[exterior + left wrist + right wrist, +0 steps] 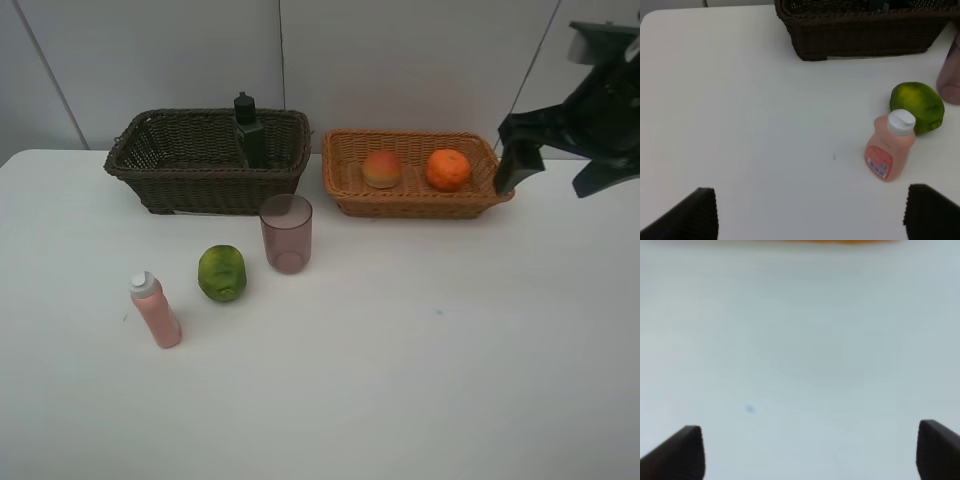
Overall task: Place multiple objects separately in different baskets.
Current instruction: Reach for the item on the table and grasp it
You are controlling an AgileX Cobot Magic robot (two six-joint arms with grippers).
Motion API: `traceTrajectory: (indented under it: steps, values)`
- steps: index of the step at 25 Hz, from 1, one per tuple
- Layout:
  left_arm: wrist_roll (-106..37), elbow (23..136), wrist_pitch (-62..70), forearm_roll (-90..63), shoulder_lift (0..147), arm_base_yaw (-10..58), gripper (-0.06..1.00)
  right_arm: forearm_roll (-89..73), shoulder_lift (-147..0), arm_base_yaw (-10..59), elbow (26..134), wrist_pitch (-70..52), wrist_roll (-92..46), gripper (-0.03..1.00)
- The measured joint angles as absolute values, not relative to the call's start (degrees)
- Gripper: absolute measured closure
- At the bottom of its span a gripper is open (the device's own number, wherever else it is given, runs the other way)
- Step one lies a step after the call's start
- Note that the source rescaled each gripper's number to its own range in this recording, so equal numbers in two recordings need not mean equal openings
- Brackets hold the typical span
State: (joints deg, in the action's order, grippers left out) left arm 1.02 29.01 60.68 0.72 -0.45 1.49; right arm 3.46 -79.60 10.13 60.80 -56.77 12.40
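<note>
Objects are sitting in three places as I'm watching: the dark pump bottle [248,130] is standing in the dark brown basket [200,185], and the peach-like fruit [382,169] and orange [448,169] are lying in the light tan basket [420,205]. The green fruit [221,272], mauve cup [286,233] and pink bottle [156,311] are resting on the table [450,350] in front of the dark brown basket. My left end effector [810,212] is holding its fingers wide apart and empty, with the pink bottle and green fruit lying ahead of it. My right end effector [812,450] is hovering spread and empty by the light tan basket's right end.
</note>
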Motion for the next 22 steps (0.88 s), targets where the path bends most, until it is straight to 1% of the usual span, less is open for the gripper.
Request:
traceTrajectory:
  steps: [2, 4, 11, 16, 22]
  values:
    - [1.02, 29.01, 60.68, 0.72, -0.45, 1.49, -0.02, 3.51, -72.95, 7.31, 56.89, -56.85, 12.40, 0.12]
    - [1.02, 29.01, 60.68, 0.72, -0.45, 1.49, -0.02, 3.67, -66.68, 5.89, 53.59, -56.94, 12.40, 0.12]
    - [1.02, 29.01, 60.68, 0.72, -0.45, 1.49, -0.02, 3.69, -42.22, 5.77, 44.33, -57.45, 12.35, 0.12]
    - [1.02, 29.01, 60.68, 0.72, -0.45, 1.49, -0.02, 3.69, -26.34, 5.77, 42.45, -61.97, 12.21, 0.12]
    - [1.02, 29.01, 60.68, 0.72, -0.45, 1.49, -0.02, 3.79, -12.97, 5.77, 42.42, -67.77, 7.81, 0.12]
